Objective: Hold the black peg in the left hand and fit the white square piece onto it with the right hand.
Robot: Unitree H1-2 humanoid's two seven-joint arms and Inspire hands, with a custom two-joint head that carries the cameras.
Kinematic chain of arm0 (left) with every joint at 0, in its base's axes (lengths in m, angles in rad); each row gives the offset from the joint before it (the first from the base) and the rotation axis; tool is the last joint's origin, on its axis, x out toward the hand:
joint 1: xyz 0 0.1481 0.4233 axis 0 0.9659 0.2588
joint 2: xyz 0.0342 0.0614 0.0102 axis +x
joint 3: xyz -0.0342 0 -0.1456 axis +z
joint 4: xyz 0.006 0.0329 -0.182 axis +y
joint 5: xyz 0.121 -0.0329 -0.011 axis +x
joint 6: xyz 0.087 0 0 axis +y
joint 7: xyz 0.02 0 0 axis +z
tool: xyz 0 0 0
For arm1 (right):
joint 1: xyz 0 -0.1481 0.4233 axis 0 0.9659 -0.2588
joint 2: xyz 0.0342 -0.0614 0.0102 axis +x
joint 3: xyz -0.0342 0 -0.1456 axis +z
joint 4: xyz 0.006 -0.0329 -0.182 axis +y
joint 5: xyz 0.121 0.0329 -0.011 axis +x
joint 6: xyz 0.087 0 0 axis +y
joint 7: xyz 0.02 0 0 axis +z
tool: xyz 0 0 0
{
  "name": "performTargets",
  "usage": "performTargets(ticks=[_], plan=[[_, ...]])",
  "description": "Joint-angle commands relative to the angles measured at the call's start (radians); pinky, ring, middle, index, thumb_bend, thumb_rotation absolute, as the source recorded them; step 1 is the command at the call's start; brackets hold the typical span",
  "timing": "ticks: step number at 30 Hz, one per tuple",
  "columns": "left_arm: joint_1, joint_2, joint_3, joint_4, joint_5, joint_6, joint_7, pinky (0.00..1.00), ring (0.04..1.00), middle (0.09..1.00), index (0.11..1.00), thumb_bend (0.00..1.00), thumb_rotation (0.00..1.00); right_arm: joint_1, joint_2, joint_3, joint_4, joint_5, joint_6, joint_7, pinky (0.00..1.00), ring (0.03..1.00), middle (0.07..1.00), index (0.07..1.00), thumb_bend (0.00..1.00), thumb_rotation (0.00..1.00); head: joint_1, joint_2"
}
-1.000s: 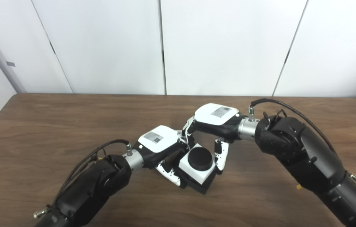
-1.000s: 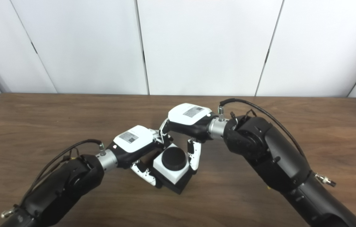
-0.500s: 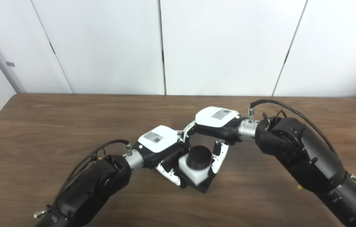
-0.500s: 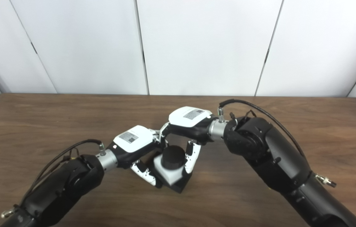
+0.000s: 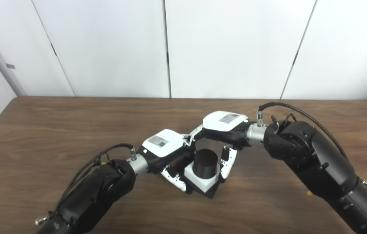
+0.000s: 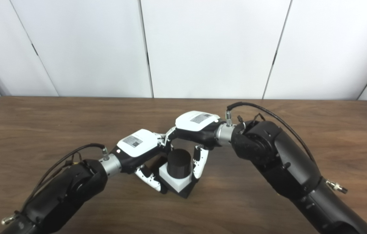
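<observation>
White square piece (image 5: 199, 181) lower, grips seemingly hidden

No text could be read. The left hand (image 5: 164, 146) and the right hand (image 5: 224, 122) each carried a small printed label with a code square on their white back covers, but the print was too small to make out.

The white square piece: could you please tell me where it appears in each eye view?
Left eye view: white square piece sits just below centre, around the black peg.
Right eye view: it lies left of centre, low.
Shared landmark: the peg standing up through it, between the two hands.
</observation>
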Motion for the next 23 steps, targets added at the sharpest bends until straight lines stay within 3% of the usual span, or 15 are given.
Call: performTargets(ticks=[1, 9, 17, 19, 23], plan=[[0.031, 0.002, -0.042, 0.026, 0.054, 0.001, -0.059, 0.86, 0.907, 0.890, 0.493, 0.52, 0.08, -0.020, -0.028, -0.029, -0.026, -0.002, -0.003, -0.014, 0.80, 0.878, 0.878, 0.839, 0.86, 0.16, 0.000, 0.000], [0.030, 0.006, -0.039, 0.025, 0.052, 0.001, -0.062, 0.85, 0.900, 0.887, 0.492, 0.52, 0.08, 0.017, -0.061, -0.150, -0.042, 0.045, 0.002, -0.076, 0.71, 0.829, 0.844, 0.754, 0.79, 0.10, -0.005, -0.002], [0.030, 0.008, -0.037, 0.023, 0.050, 0.001, -0.066, 0.85, 0.904, 0.891, 0.492, 0.52, 0.08, 0.116, -0.101, -0.300, -0.045, 0.105, 0.008, -0.178, 0.70, 0.821, 0.846, 0.755, 0.75, 0.05, -0.012, -0.001], [0.028, 0.009, -0.039, 0.026, 0.052, -0.001, -0.067, 0.85, 0.901, 0.891, 0.493, 0.52, 0.08, 0.144, -0.101, -0.331, -0.043, 0.115, 0.014, -0.210, 0.65, 0.797, 0.834, 0.747, 0.76, 0.04, -0.017, -0.004], [0.027, 0.009, -0.038, 0.029, 0.053, 0.000, -0.063, 0.84, 0.895, 0.885, 0.493, 0.52, 0.08, 0.242, -0.061, -0.420, -0.056, 0.167, 0.034, -0.316, 0.65, 0.778, 0.817, 0.732, 0.71, 0.04, -0.025, -0.007]])
